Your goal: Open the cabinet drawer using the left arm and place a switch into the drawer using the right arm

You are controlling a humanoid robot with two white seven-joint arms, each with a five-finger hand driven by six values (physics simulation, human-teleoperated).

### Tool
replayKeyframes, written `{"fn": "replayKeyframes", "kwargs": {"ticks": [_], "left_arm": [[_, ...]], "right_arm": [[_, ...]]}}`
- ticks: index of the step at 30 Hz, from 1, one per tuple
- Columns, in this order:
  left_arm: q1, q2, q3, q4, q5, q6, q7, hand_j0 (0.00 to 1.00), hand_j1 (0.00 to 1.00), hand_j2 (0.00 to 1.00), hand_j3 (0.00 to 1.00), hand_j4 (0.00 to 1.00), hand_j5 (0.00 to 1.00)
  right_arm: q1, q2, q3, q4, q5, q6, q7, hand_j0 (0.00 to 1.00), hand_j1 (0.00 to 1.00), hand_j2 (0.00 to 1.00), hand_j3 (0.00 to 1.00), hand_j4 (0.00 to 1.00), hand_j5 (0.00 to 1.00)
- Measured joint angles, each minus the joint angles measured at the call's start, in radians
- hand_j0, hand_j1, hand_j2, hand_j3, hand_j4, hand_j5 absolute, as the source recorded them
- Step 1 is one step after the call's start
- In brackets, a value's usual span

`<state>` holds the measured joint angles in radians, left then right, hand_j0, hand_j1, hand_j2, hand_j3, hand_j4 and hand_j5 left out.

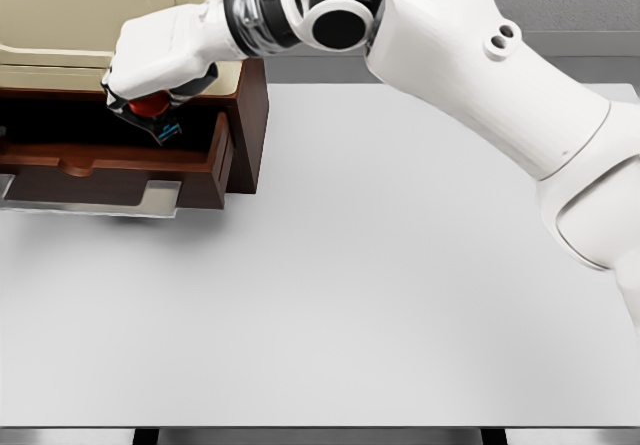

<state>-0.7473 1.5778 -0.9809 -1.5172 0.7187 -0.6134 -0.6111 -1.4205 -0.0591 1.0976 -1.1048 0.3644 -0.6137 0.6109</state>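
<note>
Reaching across the table (400, 295), the right hand (160, 65) has its fingers curled around the red, black and blue switch (155, 115), holding it above the open drawer (120, 165) of the wooden cabinet (250, 105).

From my remote seat I see a broad white desk (350, 295) filling most of the view, its surface matte and evenly lit, with only soft, faint shading. Along its near edge a thin strip of grey floor (320, 436) shows, crossed by two dark desk supports (146, 436). Beyond the far edge runs a grey wall (570, 0) with a slightly darker band lower down. At the far left stands a wooden cabinet with a cream-coloured top, only partly in frame.
</note>
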Motion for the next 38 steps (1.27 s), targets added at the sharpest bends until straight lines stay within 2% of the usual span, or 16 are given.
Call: {"fn": "replayKeyframes", "kwargs": {"ticks": [1, 2, 3, 10, 13, 15, 18, 21, 24, 26, 28, 32, 38], "left_arm": [[0.0, 0.0, 0.0, 0.0, 0.0, 0.0, 0.0, 1.0, 1.0, 1.0, 1.0, 1.0, 1.0], [0.0, 0.0, 0.0, 0.0, 0.0, 0.0, 0.0, 1.0, 1.0, 1.0, 1.0, 1.0, 1.0], [0.0, 0.0, 0.0, 0.0, 0.0, 0.0, 0.0, 1.0, 1.0, 1.0, 1.0, 1.0, 1.0], [0.0, 0.0, 0.0, -0.001, 0.0, 0.0, 0.0, 1.0, 1.0, 1.0, 1.0, 1.0, 1.0], [0.0, -0.001, 0.0, -0.001, 0.0, 0.0, 0.0, 1.0, 1.0, 1.0, 1.0, 1.0, 1.0], [0.0, -0.001, 0.001, -0.003, -0.001, 0.0, 0.0, 1.0, 1.0, 1.0, 1.0, 1.0, 1.0], [0.0, -0.005, 0.004, -0.007, -0.001, 0.0, 0.0, 1.0, 1.0, 1.0, 1.0, 1.0, 1.0], [-0.004, -0.025, 0.009, -0.015, -0.009, 0.0, 0.0, 1.0, 1.0, 1.0, 1.0, 1.0, 1.0], [-0.004, -0.067, 0.029, -0.083, -0.073, 0.0, 0.0, 1.0, 1.0, 1.0, 1.0, 1.0, 1.0], [-0.003, -0.101, 0.036, -0.141, -0.117, 0.0, 0.0, 1.0, 1.0, 1.0, 1.0, 1.0, 1.0], [-0.006, -0.141, 0.039, -0.175, -0.152, 0.0, 0.0, 1.0, 1.0, 1.0, 1.0, 1.0, 1.0], [-0.02, -0.176, 0.041, -0.202, -0.182, -0.001, 0.0, 1.0, 1.0, 1.0, 1.0, 1.0, 1.0], [-0.026, -0.202, 0.042, -0.211, -0.191, 0.0, 0.0, 1.0, 1.0, 1.0, 1.0, 1.0, 1.0]], "right_arm": [[-0.003, 0.003, 0.002, 0.004, 0.0, 0.0, 0.0, 0.43, 0.43, 0.43, 0.43, 0.43, 0.43], [-0.005, 0.007, 0.003, 0.006, 0.001, 0.0, 0.0, 0.6, 0.6, 0.6, 0.6, 0.6, 0.6], [-0.008, 0.011, 0.004, 0.008, 0.003, 0.0, 0.0, 1.0, 1.0, 1.0, 1.0, 1.0, 1.0], [-0.025, 0.034, 0.027, 0.005, 0.016, 0.0, 0.0, 1.0, 1.0, 1.0, 1.0, 1.0, 1.0], [-0.031, 0.007, 0.021, -0.059, 0.013, 0.0, 0.0, 1.0, 1.0, 1.0, 1.0, 1.0, 1.0], [-0.022, -0.086, -0.001, -0.17, 0.007, 0.0, 0.0, 1.0, 1.0, 1.0, 1.0, 1.0, 1.0], [-0.014, -0.296, -0.048, -0.302, -0.078, 0.001, 0.0, 1.0, 1.0, 1.0, 1.0, 1.0, 1.0], [0.092, -0.476, -0.055, -0.359, -0.133, -0.001, 0.001, 1.0, 1.0, 1.0, 1.0, 1.0, 1.0], [0.221, -0.623, -0.057, -0.419, -0.148, -0.001, 0.001, 1.0, 1.0, 1.0, 1.0, 1.0, 1.0], [0.291, -0.682, -0.058, -0.44, -0.151, -0.001, 0.001, 1.0, 1.0, 1.0, 1.0, 1.0, 1.0], [0.333, -0.729, -0.062, -0.451, -0.153, -0.001, 0.001, 1.0, 1.0, 1.0, 1.0, 1.0, 1.0], [0.483, -0.775, -0.102, -0.459, -0.115, -0.002, 0.001, 1.0, 1.0, 1.0, 1.0, 1.0, 1.0], [0.528, -0.799, -0.178, -0.455, -0.087, 0.0, 0.0, 1.0, 1.0, 1.0, 1.0, 1.0, 1.0]]}}
